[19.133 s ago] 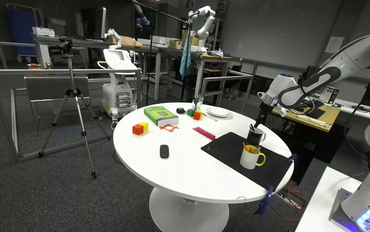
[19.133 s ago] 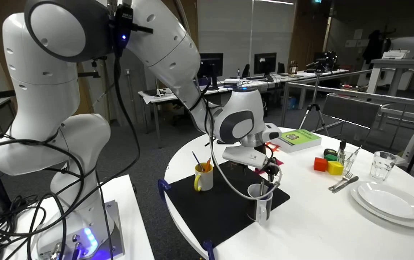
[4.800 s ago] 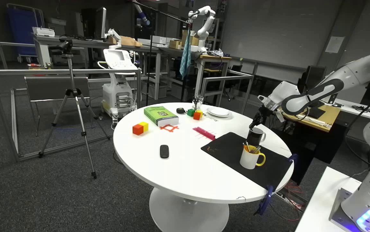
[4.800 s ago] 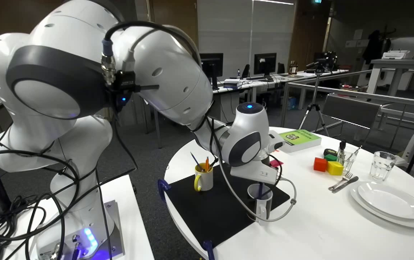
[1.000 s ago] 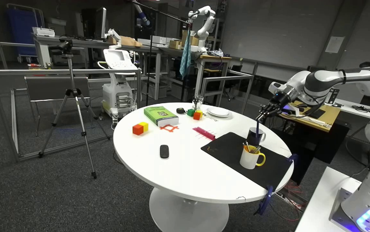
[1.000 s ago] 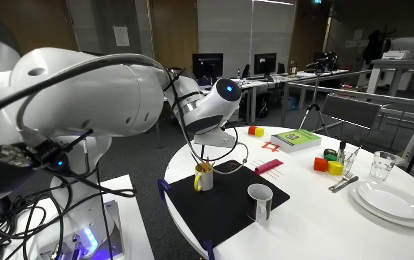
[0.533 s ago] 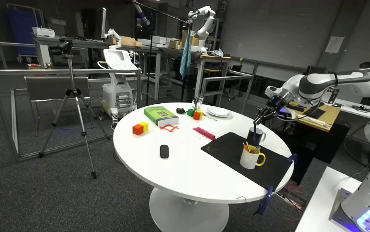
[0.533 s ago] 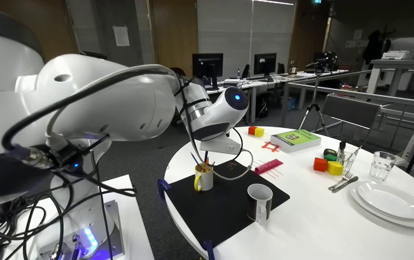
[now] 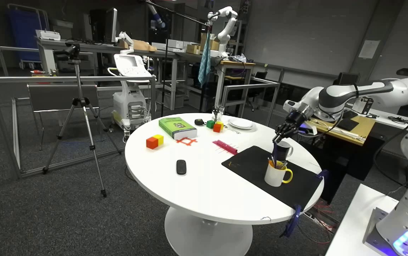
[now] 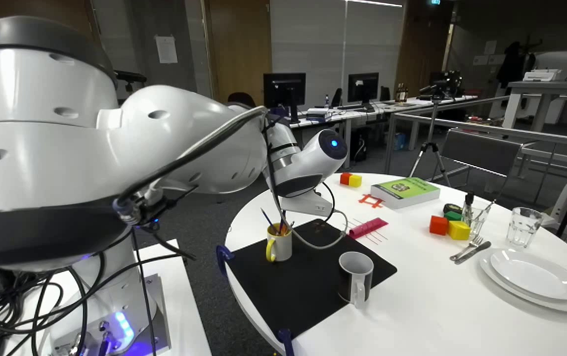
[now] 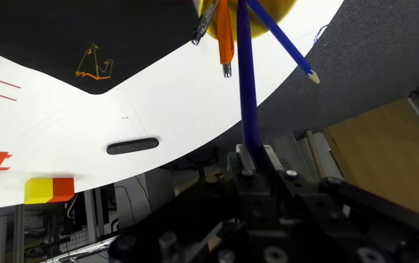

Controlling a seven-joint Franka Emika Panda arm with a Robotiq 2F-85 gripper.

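Observation:
My gripper (image 9: 276, 139) is shut on a dark blue pen (image 11: 247, 84), which points downward. In the wrist view the pen leaves the fingertips and crosses over the yellow inside of a white mug (image 9: 274, 176) with a yellow handle. The pen's lower end reaches that mug's mouth; how deep it sits I cannot tell. An orange pen (image 11: 225, 34), a blue pencil (image 11: 286, 44) and a dark pen (image 11: 204, 23) stand in the mug. Beside it on the black mat (image 10: 293, 296) is a black mug (image 10: 354, 284) with a grey inside, where nothing shows.
Blue clamps (image 9: 291, 222) hold the mat at the table edge. A magenta roll (image 10: 368, 227), green book (image 10: 407, 190), black remote (image 9: 181, 167) and red and yellow blocks (image 10: 449, 228) lie around. Plates (image 10: 535, 277), cutlery (image 10: 471, 249) and a glass (image 10: 523, 225) stand farther off.
Over the last second my gripper carries the pen lower and across to the yellow-handled mug. Some seconds ago it was over the black mug, which earlier had pens in it.

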